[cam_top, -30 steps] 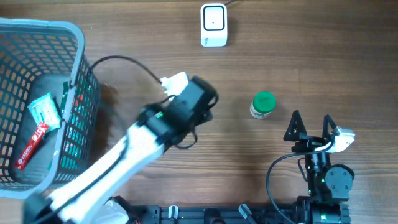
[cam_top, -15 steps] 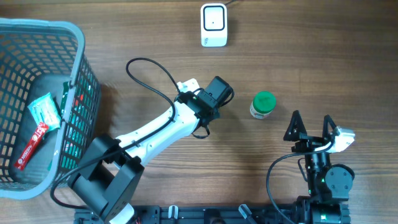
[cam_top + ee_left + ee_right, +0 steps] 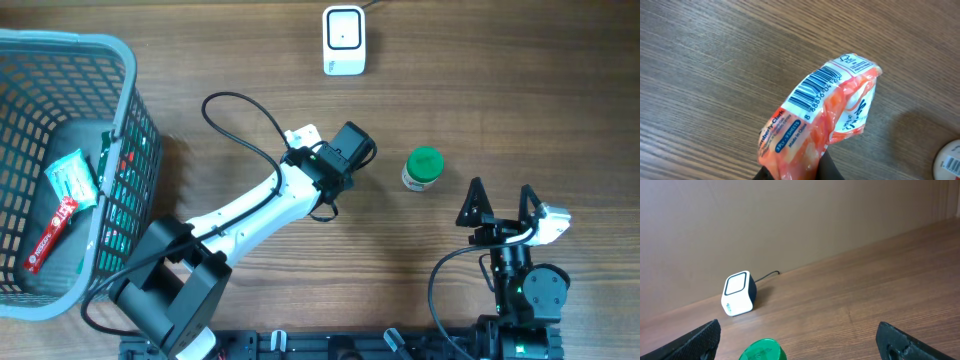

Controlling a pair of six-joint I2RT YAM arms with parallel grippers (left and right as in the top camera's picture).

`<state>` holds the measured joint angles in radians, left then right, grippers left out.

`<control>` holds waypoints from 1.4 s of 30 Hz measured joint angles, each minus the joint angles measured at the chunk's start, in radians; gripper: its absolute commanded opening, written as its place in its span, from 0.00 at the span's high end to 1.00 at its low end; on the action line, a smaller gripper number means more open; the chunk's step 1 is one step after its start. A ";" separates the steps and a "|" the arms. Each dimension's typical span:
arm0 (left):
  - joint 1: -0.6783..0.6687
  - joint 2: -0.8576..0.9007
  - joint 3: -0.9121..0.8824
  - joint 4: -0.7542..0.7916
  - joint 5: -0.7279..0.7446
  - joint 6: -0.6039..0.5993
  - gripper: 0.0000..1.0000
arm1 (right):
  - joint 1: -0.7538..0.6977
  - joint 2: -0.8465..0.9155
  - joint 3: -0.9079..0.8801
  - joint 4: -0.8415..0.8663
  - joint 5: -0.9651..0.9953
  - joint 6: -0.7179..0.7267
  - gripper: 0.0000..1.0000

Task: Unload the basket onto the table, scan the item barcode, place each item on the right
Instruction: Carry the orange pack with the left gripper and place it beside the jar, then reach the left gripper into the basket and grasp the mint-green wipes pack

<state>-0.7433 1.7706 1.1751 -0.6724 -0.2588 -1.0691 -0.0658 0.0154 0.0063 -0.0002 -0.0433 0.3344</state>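
Orange tissue pack (image 3: 820, 120), barcode (image 3: 815, 87) up, clamped in the left gripper (image 3: 795, 173); right gripper (image 3: 500, 196) wide apart, empty.

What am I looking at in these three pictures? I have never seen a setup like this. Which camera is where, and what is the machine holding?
These are two robot arms at a wooden table, each ending in a two-finger claw. One picture looks straight down from above the table. The other two come from a small camera on each wrist.

The left claw is shut on an orange and white packet, whose barcode faces that wrist's camera. The right claw is open and empty, close to its own base.

On the table are a small white scanner with a cable, and a green-capped bottle. At the far left is a grey basket with more packaged items inside.
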 measured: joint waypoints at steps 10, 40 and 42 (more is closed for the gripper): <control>-0.027 0.049 0.000 0.215 0.054 -0.007 0.91 | 0.000 0.000 0.000 0.000 0.000 0.000 0.00; 0.565 -0.704 0.149 -0.055 -0.277 0.193 0.00 | 0.000 0.000 0.000 0.000 0.000 0.000 0.00; 0.755 -0.730 0.149 -0.093 -0.261 0.196 0.00 | 0.000 0.000 0.000 0.000 0.000 0.000 0.00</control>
<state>0.0116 1.0405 1.3243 -0.7654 -0.5194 -0.8726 -0.0658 0.0154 0.0063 -0.0006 -0.0433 0.3340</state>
